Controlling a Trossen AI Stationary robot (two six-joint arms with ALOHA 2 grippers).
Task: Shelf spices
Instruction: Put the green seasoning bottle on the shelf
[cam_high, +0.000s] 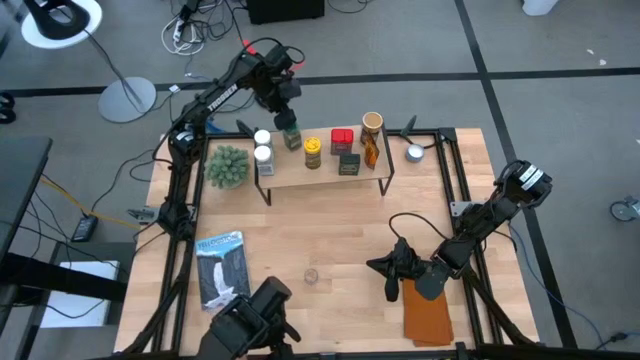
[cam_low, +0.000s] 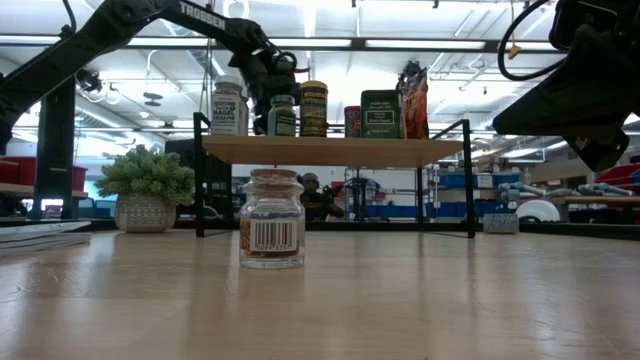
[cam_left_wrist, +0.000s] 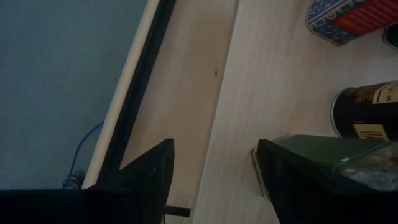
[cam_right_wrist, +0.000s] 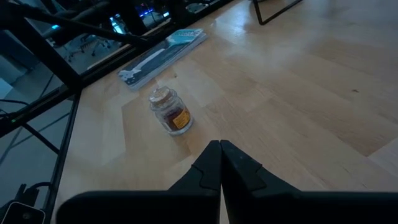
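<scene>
While the fuzzy green plant (cam_high: 228, 165) sits on the bench (cam_high: 330, 230) just off the shelf's left end, the shelf (cam_high: 325, 172) itself carries most of the spices in a row along its light wood top. At its left end stand two white-lidded jars (cam_high: 263, 146), one behind the other. Next, the left end effector (cam_high: 289, 122) hangs over the shelf's back edge with its fingers (cam_left_wrist: 146, 177) spread, nothing between them, beside a green-lidded jar (cam_high: 291, 135) that stands on the plank. Further along come a yellow-lidded jar (cam_high: 313, 152), a red tin (cam_high: 342, 139), a black box (cam_high: 349, 164), a tan cylinder (cam_high: 372, 123) and an amber bottle (cam_high: 371, 150). A clear glass jar (cam_high: 312, 276) stands alone on the bench, well in front of the shelf. At the right, the right end effector (cam_high: 391, 268) rests low over the bench beside a brown cloth (cam_high: 428, 312), its fingers closed together on nothing.
</scene>
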